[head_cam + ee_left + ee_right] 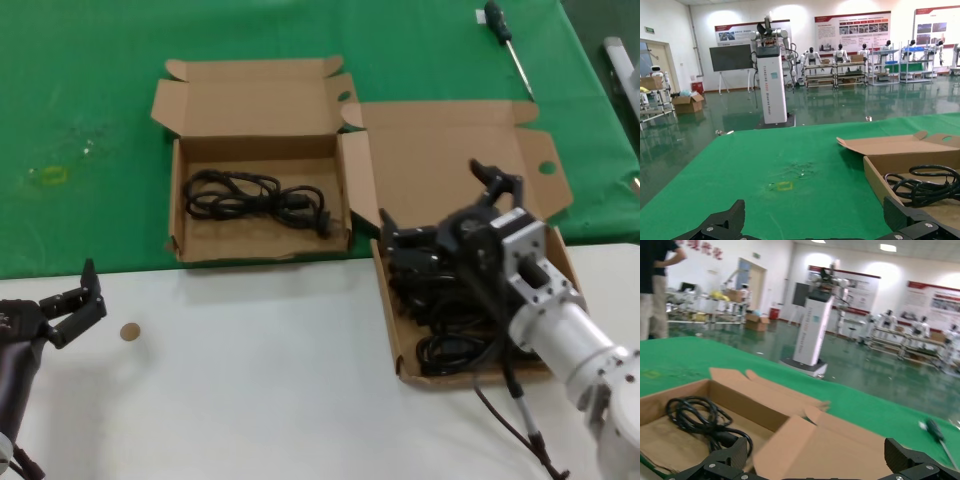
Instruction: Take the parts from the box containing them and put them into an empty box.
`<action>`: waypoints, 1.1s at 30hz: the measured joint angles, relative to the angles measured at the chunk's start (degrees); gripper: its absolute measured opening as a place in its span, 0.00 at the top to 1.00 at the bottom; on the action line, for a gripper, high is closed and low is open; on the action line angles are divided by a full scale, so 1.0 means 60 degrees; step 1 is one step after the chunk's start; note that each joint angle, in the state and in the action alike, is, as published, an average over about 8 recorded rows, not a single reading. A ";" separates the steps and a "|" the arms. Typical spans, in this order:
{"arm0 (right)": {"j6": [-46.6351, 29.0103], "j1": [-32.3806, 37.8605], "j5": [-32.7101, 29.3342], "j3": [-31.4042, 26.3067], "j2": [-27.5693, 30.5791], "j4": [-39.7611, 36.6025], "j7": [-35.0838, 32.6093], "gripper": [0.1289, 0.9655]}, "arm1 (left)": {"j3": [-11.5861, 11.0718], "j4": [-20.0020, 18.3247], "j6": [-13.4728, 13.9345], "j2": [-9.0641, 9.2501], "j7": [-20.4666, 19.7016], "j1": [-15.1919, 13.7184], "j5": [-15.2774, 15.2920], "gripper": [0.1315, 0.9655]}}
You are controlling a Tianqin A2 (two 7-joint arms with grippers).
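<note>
Surface: white tabletop at the near side, green cloth over the far side; the seam runs just behind the left gripper. Room: big hall w/ glossy green floor, white robot pillar, wall posters, shelving, a person standing at the edge of the right wrist view.

Counts: 2 cardboard boxes, both lids open. 1 cord lies coiled in the smaller box w/ the wavy front wall, well beyond and to the right of the left fingers. The rest of the cords sit as a dark tangle in the broader-lidded box; can't count them, they merge and the gripper covers part. 1 green-handled screwdriver lies far beyond the right fingers on the cloth. 1 small round brown disc on the white top, just right of the left fingers.

Right gripper hangs over the broader-lidded box w/ fingers spread wide, nothing between them; the cord pile is directly below and on the near side of the tips. Left gripper hovers low at the near left edge of the table, fingers spread apart, holding nothing.

Edges/room: the 2 boxes touch or nearly touch where the smaller box's right wall meets the other's lid flap. Wide bare white top between the left fingers and the broader-lidded box; bare cloth beyond the left fingers.
</note>
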 joint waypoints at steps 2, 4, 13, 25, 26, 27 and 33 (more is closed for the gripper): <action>0.0170 -0.0240 0.0125 0.0136 0.0005 0.0148 0.0106 0.00 | 0.0000 0.0000 0.0000 0.0000 0.0000 0.0000 0.0000 0.01; 0.0337 -0.0480 0.0249 0.0270 0.0010 0.0294 0.0211 0.00 | 0.0000 0.0000 0.0000 0.0000 0.0001 0.0000 -0.0001 0.00; 0.1026 -0.1469 0.0756 0.0827 0.0032 0.0894 0.0645 0.00 | 0.0000 0.0000 0.0000 0.0000 0.0004 0.0000 0.0000 0.00; 0.1154 -0.1653 0.0851 0.0930 0.0036 0.1005 0.0725 0.00 | 0.0000 0.0000 0.0000 0.0000 0.0004 0.0000 0.0000 0.00; 0.1154 -0.1653 0.0851 0.0930 0.0036 0.1005 0.0725 0.00 | 0.0000 0.0000 0.0000 0.0000 0.0004 0.0000 0.0000 0.00; 0.1154 -0.1653 0.0851 0.0930 0.0036 0.1005 0.0725 0.00 | 0.0000 0.0000 0.0000 0.0000 0.0004 0.0000 0.0000 0.00; 0.1154 -0.1653 0.0851 0.0930 0.0036 0.1005 0.0725 0.00 | 0.0000 0.0000 0.0000 0.0000 0.0004 0.0000 0.0000 0.00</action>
